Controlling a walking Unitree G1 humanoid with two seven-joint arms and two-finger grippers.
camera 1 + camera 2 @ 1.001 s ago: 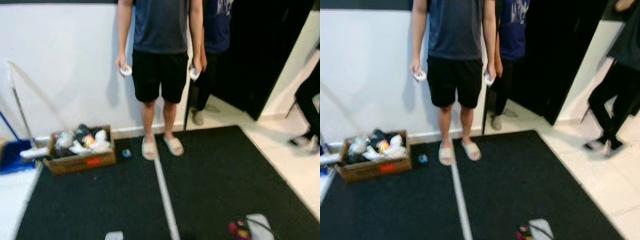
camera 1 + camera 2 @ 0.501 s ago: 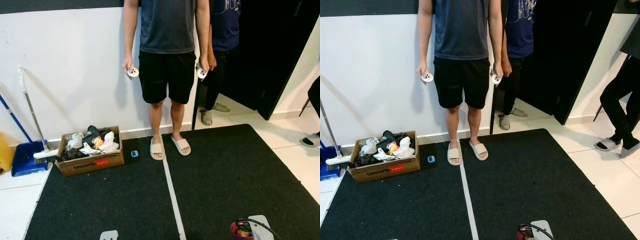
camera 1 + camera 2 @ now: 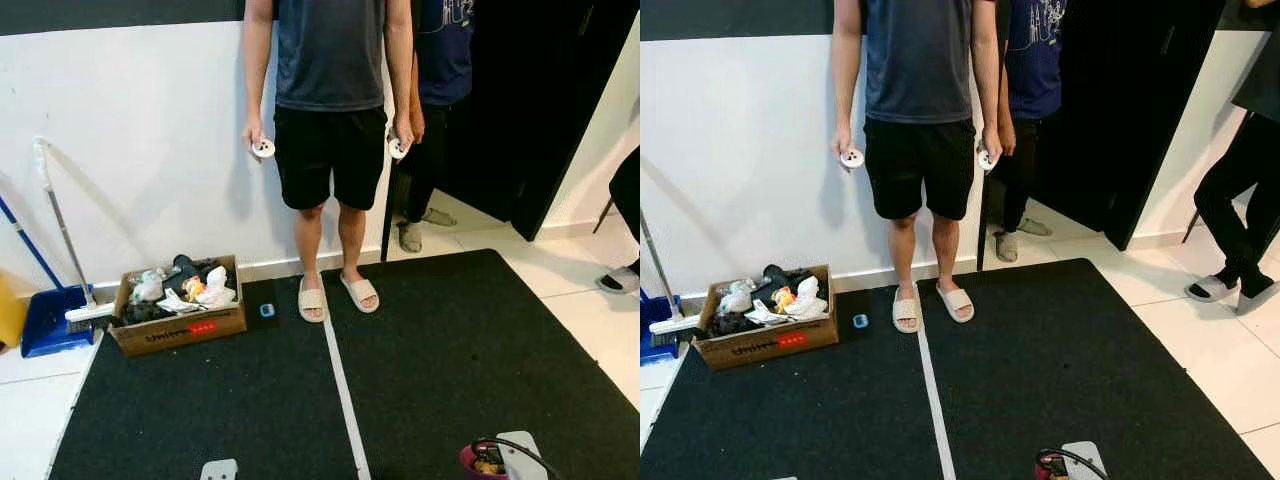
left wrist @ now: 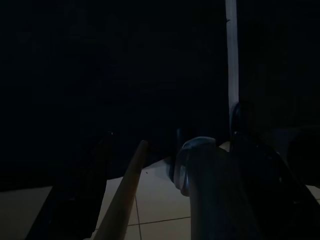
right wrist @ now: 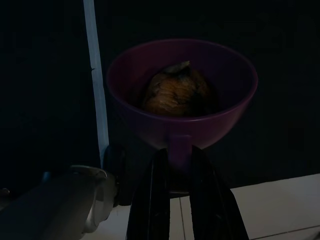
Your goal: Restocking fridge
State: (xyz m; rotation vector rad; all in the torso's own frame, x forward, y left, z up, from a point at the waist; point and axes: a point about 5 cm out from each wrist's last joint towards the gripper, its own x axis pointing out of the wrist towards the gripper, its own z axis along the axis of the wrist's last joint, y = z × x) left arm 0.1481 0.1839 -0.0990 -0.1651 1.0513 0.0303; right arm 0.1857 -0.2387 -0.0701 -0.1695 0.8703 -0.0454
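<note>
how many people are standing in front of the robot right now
3: a person in a grey shirt by the white wall, one in a blue shirt behind them, one in black far right. More may be hidden.

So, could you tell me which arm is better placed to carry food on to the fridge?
The right. Its gripper is already shut on the purple bowl with a brownish food item inside. The left arm hangs low in the dark.

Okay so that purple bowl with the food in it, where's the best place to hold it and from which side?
Grip the purple bowl by its handle, from the robot's side. It sits upright and flares wide, but its handle fits between two fingers. The right gripper is already clamped on the handle, keeping the brown food level.
</note>
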